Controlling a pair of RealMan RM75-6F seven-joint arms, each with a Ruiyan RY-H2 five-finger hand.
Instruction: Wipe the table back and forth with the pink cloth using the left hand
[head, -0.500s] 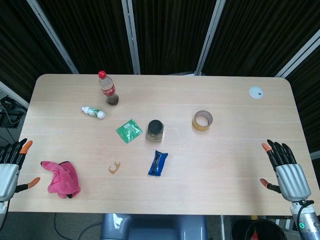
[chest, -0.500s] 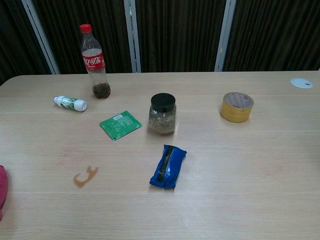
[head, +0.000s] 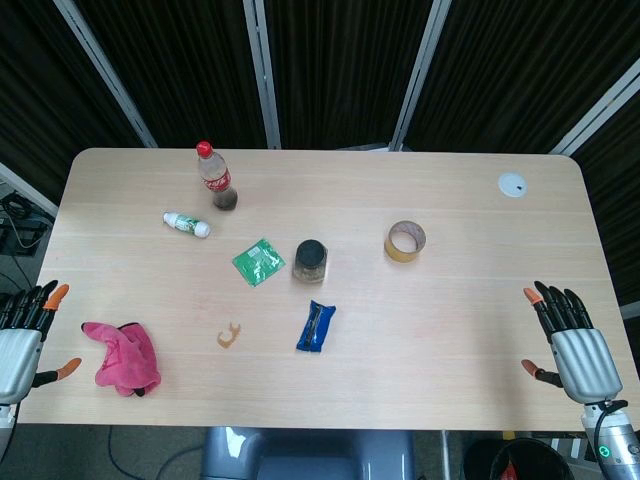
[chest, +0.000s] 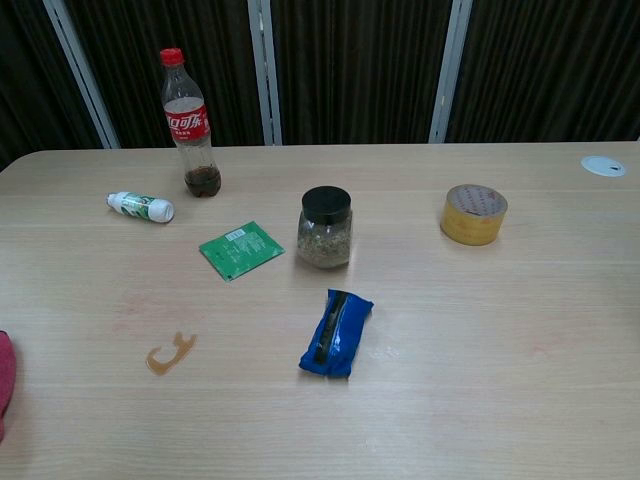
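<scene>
Currently, with the left hand (head: 20, 340) empty and fingers spread at the table's (head: 450, 200) 8 o'clock edge, bring it toward 3 o'clock onto the crumpled pink cloth (head: 122, 357) just beside it, press flat, and avoid the small brown hook (head: 229, 336) nearby.

Pink cloth (head: 122, 356) — crumpled, at table's near-left edge.

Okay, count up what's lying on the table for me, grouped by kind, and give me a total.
Bottles: 2, cola bottle, small white bottle
Jars: 1, jar
Packets: 2, green packet, blue packet
Tape rolls: 1, tape roll
Cloths: 1, pink cloth
Hooks: 1, brown hook
Discs: 1, white disc
Total: 9
</scene>
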